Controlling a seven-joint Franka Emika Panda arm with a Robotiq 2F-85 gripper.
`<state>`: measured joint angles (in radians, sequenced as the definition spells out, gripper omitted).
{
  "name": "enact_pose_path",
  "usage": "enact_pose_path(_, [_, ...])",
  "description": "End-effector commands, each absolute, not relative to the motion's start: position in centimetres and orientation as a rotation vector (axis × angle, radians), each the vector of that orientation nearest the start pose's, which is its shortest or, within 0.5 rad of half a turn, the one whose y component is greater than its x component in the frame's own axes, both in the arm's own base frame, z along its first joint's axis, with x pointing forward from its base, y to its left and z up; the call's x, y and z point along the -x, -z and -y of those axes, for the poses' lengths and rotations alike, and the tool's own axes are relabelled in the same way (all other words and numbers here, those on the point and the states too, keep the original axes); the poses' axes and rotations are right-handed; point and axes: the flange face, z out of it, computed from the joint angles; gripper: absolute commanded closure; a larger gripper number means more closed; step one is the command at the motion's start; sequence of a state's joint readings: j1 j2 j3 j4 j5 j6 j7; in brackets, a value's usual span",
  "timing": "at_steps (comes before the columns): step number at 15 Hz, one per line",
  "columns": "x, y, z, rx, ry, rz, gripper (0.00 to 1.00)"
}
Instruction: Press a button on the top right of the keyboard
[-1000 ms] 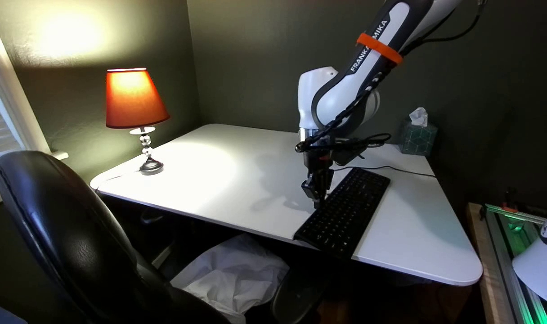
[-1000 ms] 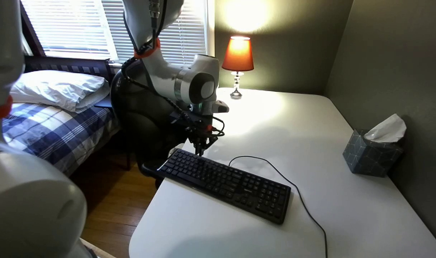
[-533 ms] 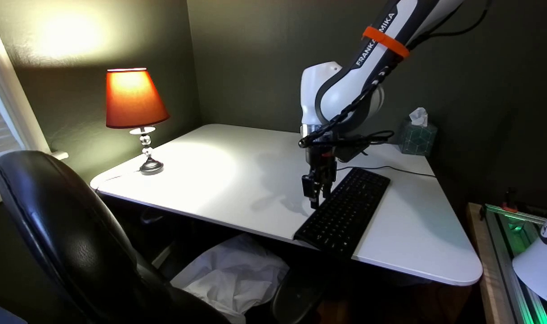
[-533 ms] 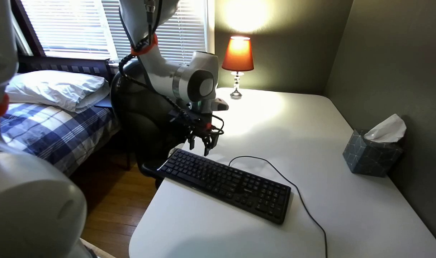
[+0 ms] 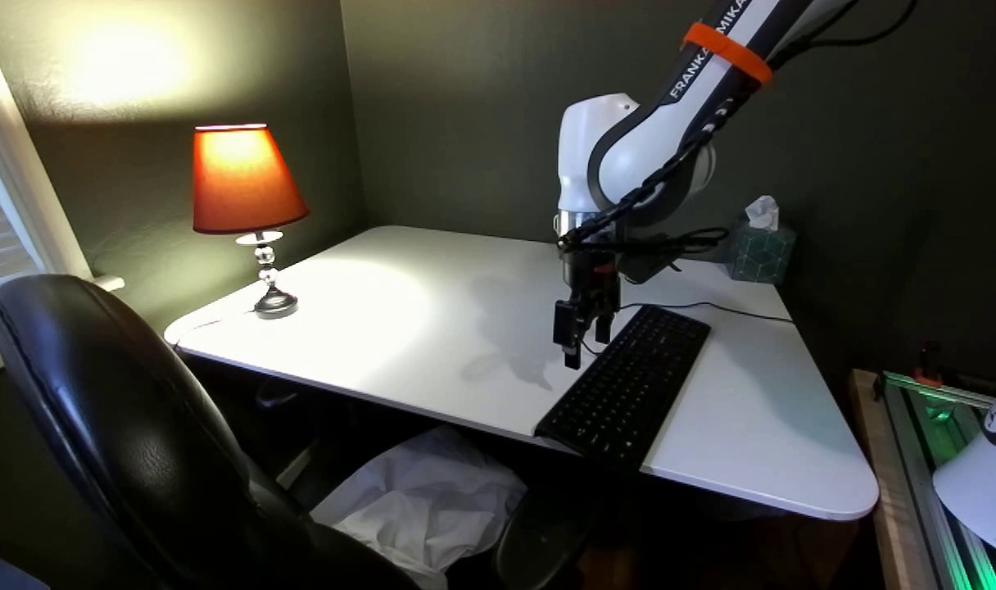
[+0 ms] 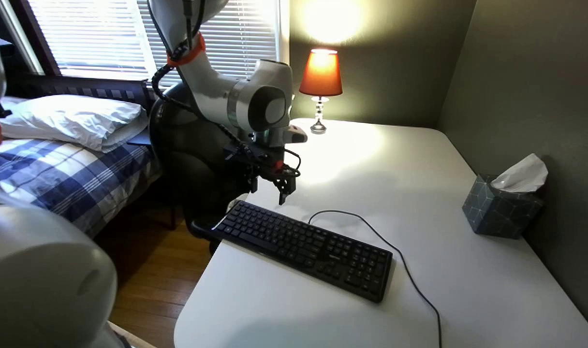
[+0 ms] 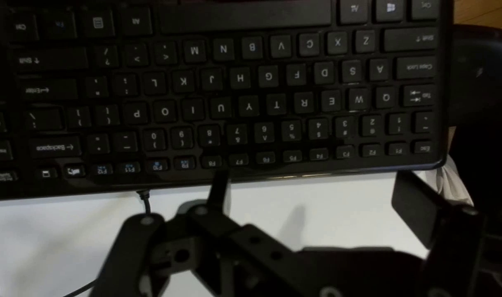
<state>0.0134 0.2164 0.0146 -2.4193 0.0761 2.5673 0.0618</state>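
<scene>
The black keyboard [image 6: 294,241] lies flat across the white table in both exterior views, its number-pad end [image 6: 366,270] away from the gripper. In the wrist view the keyboard [image 7: 259,88] appears upside down, with Esc at the right; its number pad is cut off at the left. My gripper [image 5: 588,349] hovers above the table at the keyboard's back edge, by the function-key row near the Esc end. Its fingers [image 7: 416,206] stand wide apart with only bare tabletop showing between them. Neither fingertip appears to touch a key.
A thin cable [image 6: 371,227] runs from the keyboard's back edge over the table. A tissue box [image 6: 502,208] stands by the wall, and a lit lamp [image 5: 252,184] at the far corner. A black chair [image 5: 121,426] sits against the table's edge.
The jaws have spread from nearly together to wide apart. Meanwhile the arm has lifted the gripper up and off the keyboard's edge. The keyboard has stayed in place.
</scene>
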Motion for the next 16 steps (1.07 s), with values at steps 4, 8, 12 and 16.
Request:
enact_pose_path(4, [-46.9,-24.0,-1.3,3.104,-0.021,-0.207,0.0])
enact_pose_path(8, [-46.4,-25.6,-1.4,3.1,0.021,-0.212,0.0])
enact_pose_path(12, [-45.5,-27.5,-1.4,3.102,0.076,-0.21,0.0])
enact_pose_path(16, [-46.4,-27.8,-1.2,3.092,0.053,-0.197,0.0])
